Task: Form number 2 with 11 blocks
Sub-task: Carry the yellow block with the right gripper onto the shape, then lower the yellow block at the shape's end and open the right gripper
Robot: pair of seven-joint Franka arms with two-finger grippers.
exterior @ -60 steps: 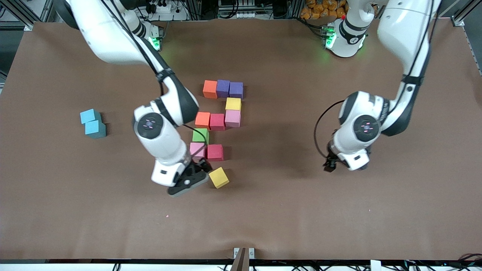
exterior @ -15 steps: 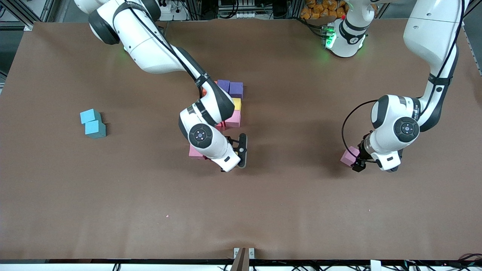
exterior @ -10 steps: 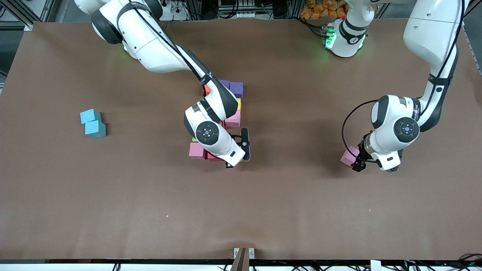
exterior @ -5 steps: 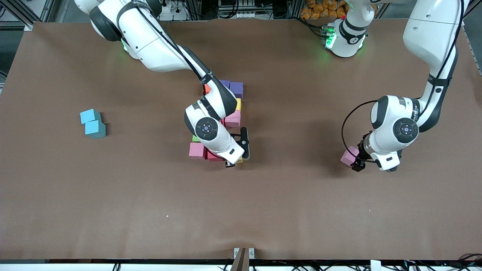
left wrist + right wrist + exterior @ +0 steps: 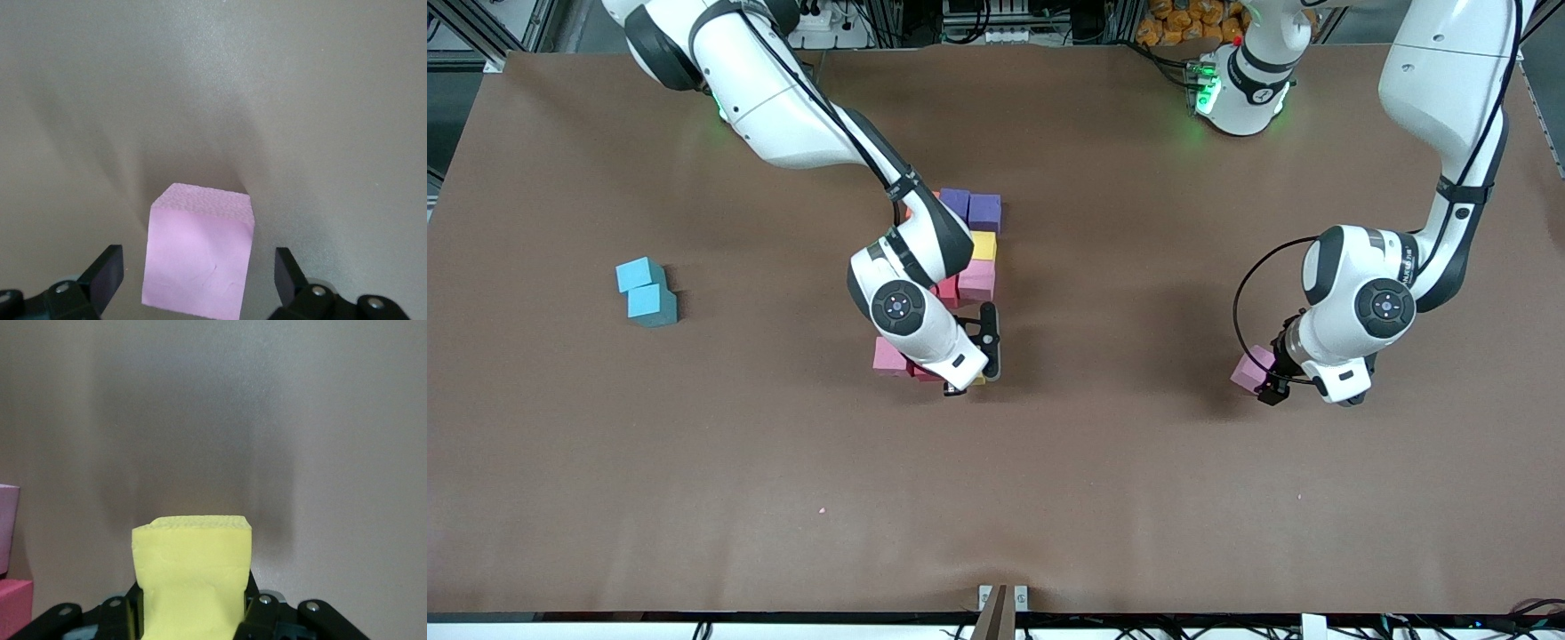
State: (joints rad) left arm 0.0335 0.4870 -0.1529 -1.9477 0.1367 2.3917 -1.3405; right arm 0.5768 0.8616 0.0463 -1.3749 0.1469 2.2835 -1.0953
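Two arms show in the front view, and both have shifted. Over the last second the right gripper (image 5: 971,380) has slid a little toward the right arm's end of the table, so the yellow block (image 5: 980,380) it carries now peeks out right beside the crimson block (image 5: 925,373) in the digit's lowest row. You can read that as the last cube closing up against the number 2 (image 5: 969,240), whose purple blocks (image 5: 971,210), upper yellow block (image 5: 983,244) and pink block (image 5: 977,278) lie near the middle of the table (image 5: 694,489); much of the figure is hidden under the arm. The left gripper (image 5: 1263,384) has moved too, and it waits low toward the left arm's end of the table, with a stray pink cube (image 5: 1250,368) at its tips. Two light-blue cubes (image 5: 646,291) sit near the edge at the right arm's end.

In the left wrist view, you see that gripper's fingers (image 5: 107,270) spread wide, standing clear on either side of the stray pink cube (image 5: 200,260); nothing is gripped.

In the right wrist view, the yellow block (image 5: 192,577) is pinched tight between the closed fingers (image 5: 257,613), low over the table. A pink face (image 5: 8,527) and the crimson block (image 5: 15,607) show at the picture's edge, so you still have the release to do before the row is finished.
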